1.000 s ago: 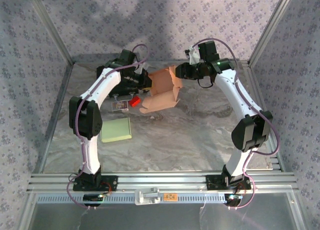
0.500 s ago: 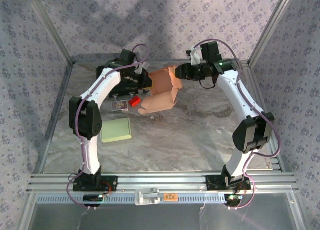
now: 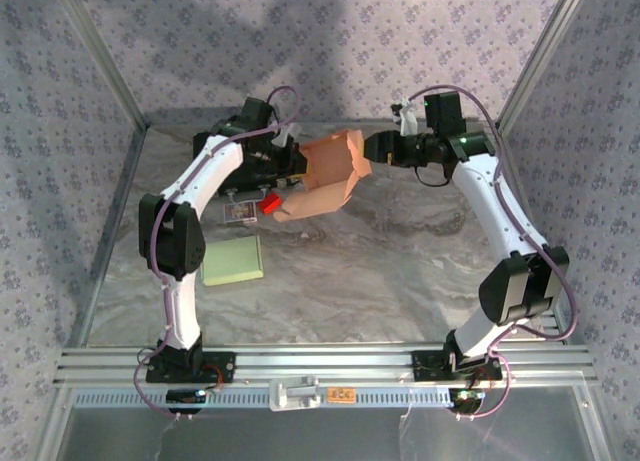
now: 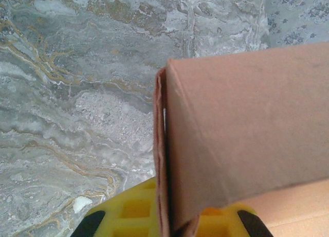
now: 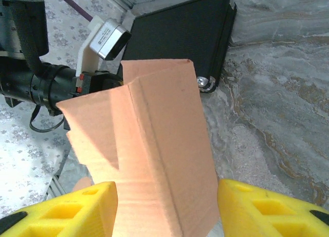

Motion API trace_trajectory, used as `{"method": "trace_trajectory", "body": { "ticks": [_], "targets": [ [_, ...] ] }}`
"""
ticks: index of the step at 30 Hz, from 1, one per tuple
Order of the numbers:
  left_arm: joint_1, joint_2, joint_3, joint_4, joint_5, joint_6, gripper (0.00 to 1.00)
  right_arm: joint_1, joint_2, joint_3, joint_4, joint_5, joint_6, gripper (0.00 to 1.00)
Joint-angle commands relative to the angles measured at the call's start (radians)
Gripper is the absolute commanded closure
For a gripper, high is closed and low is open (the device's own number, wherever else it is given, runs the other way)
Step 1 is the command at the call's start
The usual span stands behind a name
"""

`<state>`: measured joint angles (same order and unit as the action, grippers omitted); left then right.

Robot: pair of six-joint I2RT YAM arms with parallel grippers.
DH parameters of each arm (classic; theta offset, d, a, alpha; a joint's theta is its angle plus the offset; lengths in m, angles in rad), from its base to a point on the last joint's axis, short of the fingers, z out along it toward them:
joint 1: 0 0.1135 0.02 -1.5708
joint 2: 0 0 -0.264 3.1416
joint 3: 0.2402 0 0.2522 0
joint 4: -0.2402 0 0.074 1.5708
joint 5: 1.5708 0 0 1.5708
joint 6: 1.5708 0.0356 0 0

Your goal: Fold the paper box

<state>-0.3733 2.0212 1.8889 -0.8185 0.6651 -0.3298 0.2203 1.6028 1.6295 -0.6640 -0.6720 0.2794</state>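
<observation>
The paper box [image 3: 325, 181] is a tan cardboard carton, partly folded and held tilted above the marble table at the back centre. My left gripper [image 3: 290, 166] is shut on its left wall. In the left wrist view the yellow fingers [image 4: 128, 211] pinch the double cardboard edge [image 4: 162, 160] of the box [image 4: 247, 129]. My right gripper [image 3: 378, 146] stands open just right of the box. Seen from the right wrist, the box's near corner [image 5: 154, 144] lies between the spread yellow fingers [image 5: 272, 206] of that gripper [image 5: 164, 211], with a gap on the right.
A small red piece [image 3: 269, 202] and a little card [image 3: 238, 212] lie left of the box. A pale green pad [image 3: 232, 258] sits nearer the front left. Aluminium posts and patterned fabric walls enclose the table [image 3: 400, 271]. The left arm's black body [image 5: 28, 75] is close to the left of the box.
My right gripper has opened and drawn back to the right, off the box. The box's right end has swung slightly outward. The left gripper keeps its hold.
</observation>
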Motion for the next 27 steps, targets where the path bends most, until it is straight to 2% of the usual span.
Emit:
{"method": "trace_trajectory", "body": {
  "ticks": [1,6,13,27],
  "targets": [
    [-0.007,-0.019,0.053,-0.026,0.03,0.024,1.0,-0.001,-0.016,-0.007,0.006,-0.033,-0.008,0.45],
    [-0.015,-0.006,0.055,-0.037,0.03,0.03,1.0,0.005,0.021,0.023,-0.005,-0.01,-0.025,0.45],
    [-0.022,-0.003,0.091,-0.048,0.015,0.037,1.0,0.049,0.052,0.075,-0.082,0.121,-0.073,0.46],
    [-0.024,0.017,0.101,-0.055,0.013,0.04,1.0,0.059,-0.041,0.013,-0.026,0.062,-0.056,0.4]
  ]
}}
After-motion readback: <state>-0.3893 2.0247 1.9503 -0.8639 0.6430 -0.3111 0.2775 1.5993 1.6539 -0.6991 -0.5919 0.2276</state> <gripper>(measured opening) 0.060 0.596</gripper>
